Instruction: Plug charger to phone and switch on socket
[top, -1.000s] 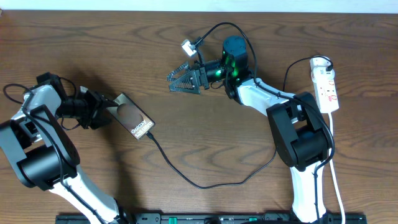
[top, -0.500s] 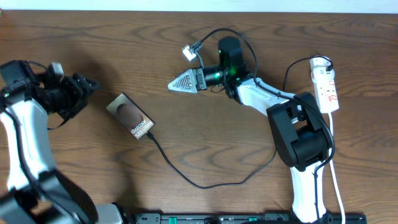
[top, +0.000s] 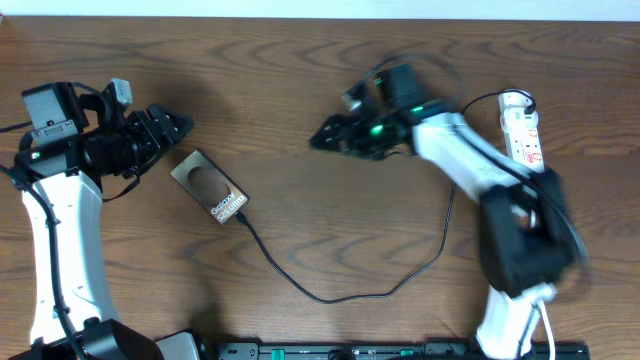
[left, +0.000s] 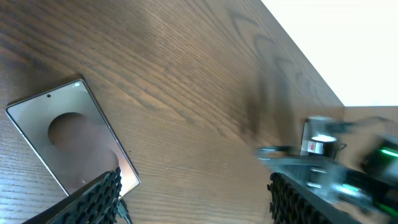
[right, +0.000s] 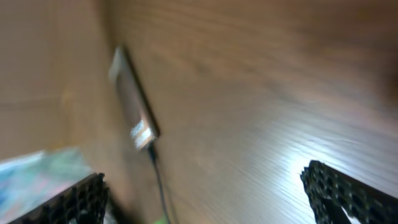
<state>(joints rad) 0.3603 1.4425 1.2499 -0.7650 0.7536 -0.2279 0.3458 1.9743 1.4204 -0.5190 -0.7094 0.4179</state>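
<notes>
Starting from the left, the left gripper (top: 172, 130) is held near the phone (top: 208, 187) without touching it, its fingers spread wide with nothing between them. The phone is laid flat on the wooden table (top: 300, 60), and the charger (top: 330, 298) is seen meeting its lower right end, the cable looping rightward. The right gripper (top: 325, 135), blurred, is held over mid-table, fingers parted, nothing gripped. The socket (top: 525, 135) is set at the far right, well apart from both grippers.
</notes>
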